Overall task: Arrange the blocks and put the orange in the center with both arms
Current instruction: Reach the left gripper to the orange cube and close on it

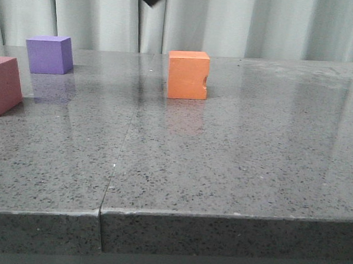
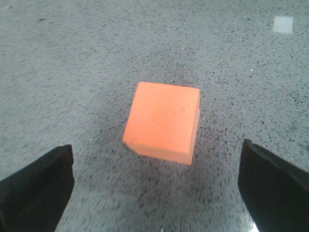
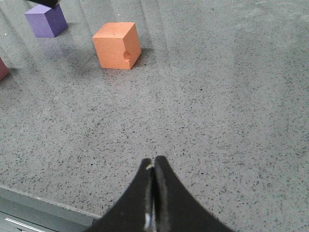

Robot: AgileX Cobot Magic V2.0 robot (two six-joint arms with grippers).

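Item: orange cube (image 1: pixel 188 74), notch on its right side face; stands free on the grey speckled counter (image 1: pixel 234 158), near mid-width, toward the far edge. Nothing touches it.
Left gripper (image 2: pixel 157 186): directly above the orange cube, jaws wide apart, holding nothing.
Purple cube (image 1: pixel 48 54): far left, well apart from the orange.
Pink-red cube (image 1: pixel 2 85): left edge, nearer the camera than the purple.
Right gripper (image 3: pixel 153 166): over bare counter near the front edge, jaws together, empty.
Step, as judged: orange not yet picked up; flanking cubes remain. Next calls for lowering the left gripper onto the orange cube and closing on it
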